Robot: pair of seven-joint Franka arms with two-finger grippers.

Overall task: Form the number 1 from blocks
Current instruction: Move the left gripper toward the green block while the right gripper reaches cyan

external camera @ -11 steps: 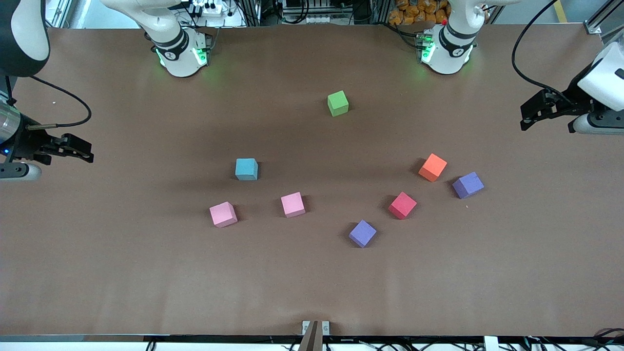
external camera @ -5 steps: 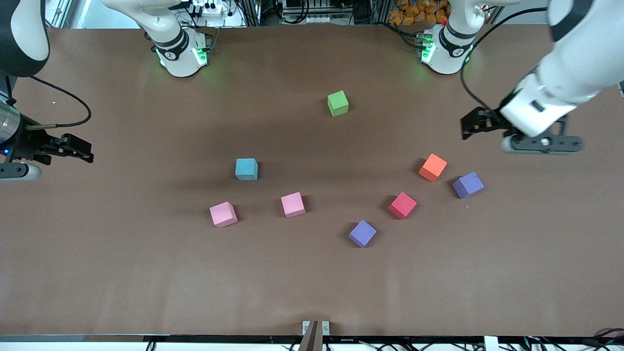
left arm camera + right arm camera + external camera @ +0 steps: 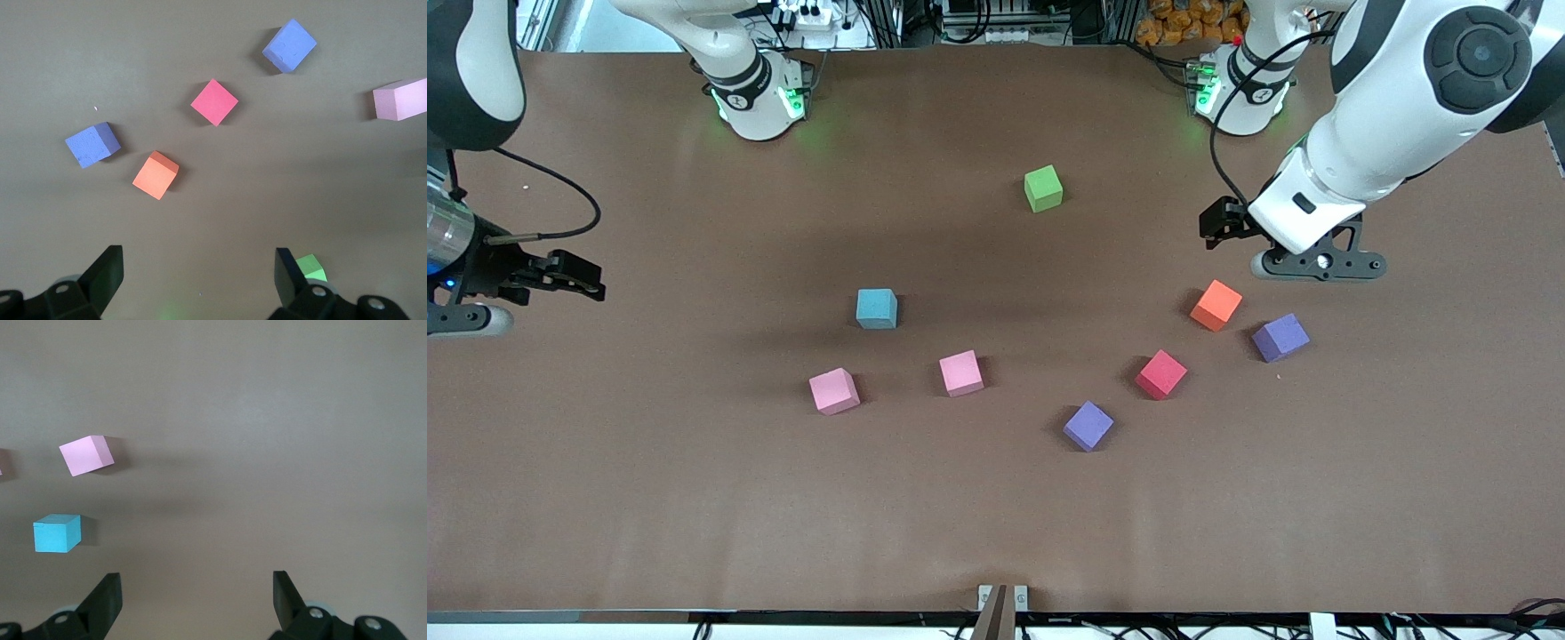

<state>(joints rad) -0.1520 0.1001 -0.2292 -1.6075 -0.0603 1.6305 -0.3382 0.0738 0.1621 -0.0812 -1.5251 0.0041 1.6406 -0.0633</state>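
Note:
Several blocks lie scattered on the brown table. The green block (image 3: pixel 1043 188) is nearest the bases, and the light blue block (image 3: pixel 876 308) sits mid-table. Two pink blocks (image 3: pixel 834 391) (image 3: pixel 961 372) lie nearer the front camera. A red block (image 3: pixel 1161 374), an orange block (image 3: pixel 1216 305) and two purple blocks (image 3: pixel 1088 426) (image 3: pixel 1280 338) lie toward the left arm's end. My left gripper (image 3: pixel 1218 224) (image 3: pixel 197 257) hangs open and empty over bare table between the green and orange blocks (image 3: pixel 155 175). My right gripper (image 3: pixel 574 274) (image 3: pixel 197 581) waits open and empty at the right arm's end.
The two arm bases (image 3: pixel 760 98) (image 3: pixel 1240 89) stand along the table's edge farthest from the front camera. A small bracket (image 3: pixel 1002 597) sits at the table's front edge. In the right wrist view I see a pink block (image 3: pixel 87 455) and the light blue block (image 3: pixel 57 533).
The left arm has swung in from its end of the table, so its gripper now hangs close to the orange block. The right gripper shifted slightly. No block has moved.

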